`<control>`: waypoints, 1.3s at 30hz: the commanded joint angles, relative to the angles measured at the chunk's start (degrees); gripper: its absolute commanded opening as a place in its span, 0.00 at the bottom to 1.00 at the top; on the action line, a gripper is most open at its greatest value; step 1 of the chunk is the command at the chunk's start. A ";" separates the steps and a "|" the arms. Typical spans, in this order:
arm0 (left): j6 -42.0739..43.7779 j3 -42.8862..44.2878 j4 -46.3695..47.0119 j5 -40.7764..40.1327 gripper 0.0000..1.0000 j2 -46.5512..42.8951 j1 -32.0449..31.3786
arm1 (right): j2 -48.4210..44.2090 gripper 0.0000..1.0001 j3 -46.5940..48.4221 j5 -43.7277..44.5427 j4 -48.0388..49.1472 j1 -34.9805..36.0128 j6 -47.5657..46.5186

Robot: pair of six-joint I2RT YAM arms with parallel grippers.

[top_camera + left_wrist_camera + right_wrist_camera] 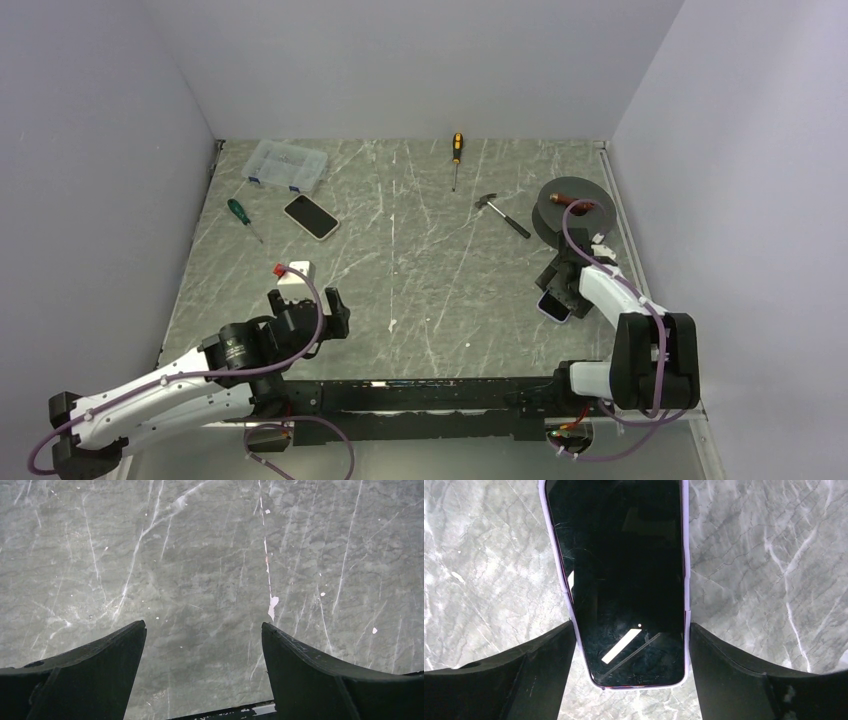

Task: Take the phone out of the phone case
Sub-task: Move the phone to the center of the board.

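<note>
The phone [624, 580] — screen up, inside its lilac case [639, 687] — is seen lying on the table [484, 555] at the near right. It is straddled by the right gripper [631, 624], fingers apart at the case's sides; whether they are pressing cannot be told. The left gripper [203, 624] is held wide apart over the table.
</note>
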 commanded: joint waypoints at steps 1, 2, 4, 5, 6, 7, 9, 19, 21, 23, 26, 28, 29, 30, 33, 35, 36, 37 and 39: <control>-1.09 0.29 1.14 0.77 0.91 1.00 -0.32 | 0.27 0.74 0.90 0.06 1.30 2.44 -1.11; -1.14 0.52 0.91 0.78 0.91 1.14 -0.28 | -0.16 0.70 1.15 0.06 1.23 3.17 -1.37; -1.37 0.75 0.31 0.84 0.91 0.97 -0.28 | -1.10 0.62 1.69 0.43 0.85 5.33 -1.93; -1.49 0.90 -0.02 0.85 0.91 0.76 -0.28 | -1.60 0.60 2.21 0.65 0.52 6.92 -2.35; -1.63 0.78 -0.31 0.96 0.91 0.53 -0.28 | -2.05 0.57 2.80 1.32 0.12 8.89 -2.68; -1.79 0.70 -0.58 1.13 0.91 0.17 -0.28 | -2.57 0.55 3.48 1.97 -0.44 11.03 -2.91; -2.37 0.45 -1.10 1.34 0.90 -0.50 -0.28 | -7.89 0.52 4.89 2.70 -1.43 15.27 -3.24; -6.63 -1.23 -3.25 4.00 0.90 -2.86 -0.28 | -0.60 0.46 12.15 9.87 -5.61 40.28 2.87; -7.45 -1.63 -3.38 4.60 0.90 -2.87 -0.28 | 2.20 0.46 13.68 11.49 -6.26 44.88 4.39; -8.23 -2.14 -3.32 5.36 0.90 -2.70 -0.28 | 4.91 0.45 14.93 12.39 -6.35 48.58 5.58; -9.29 -2.92 -2.69 6.26 0.90 -2.39 -0.28 | 9.38 0.45 16.49 13.16 -5.79 52.41 6.42; -10.02 -3.41 -2.16 6.81 0.90 -2.22 -0.36 | 11.81 0.45 17.13 13.20 -5.39 53.72 6.63; -10.23 -3.60 -1.85 7.11 0.90 -2.13 -0.38 | 12.83 0.45 17.35 13.20 -5.19 54.19 6.60; -10.51 -3.83 -1.53 7.46 0.90 -2.04 -0.37 | 13.80 0.45 17.59 13.20 -5.06 54.69 6.63; -10.89 -4.34 -0.83 8.28 0.90 -1.82 -0.42 | 15.90 0.48 18.00 13.08 -4.92 55.41 6.89; -10.88 -4.35 -0.64 8.62 0.90 -1.81 -0.37 | 16.35 0.52 17.83 12.70 -4.44 55.73 6.73; -10.77 -4.36 -0.63 8.71 0.90 -1.93 -0.39 | 16.37 0.56 17.65 12.53 -4.34 55.82 6.70; -10.75 -4.40 -0.71 8.72 0.90 -2.09 -0.41 | 16.28 0.60 17.52 12.27 -4.21 55.91 6.52; -10.91 -4.37 -1.02 8.75 0.90 -2.67 -0.37 | 15.77 0.75 17.17 11.54 -3.90 56.01 6.08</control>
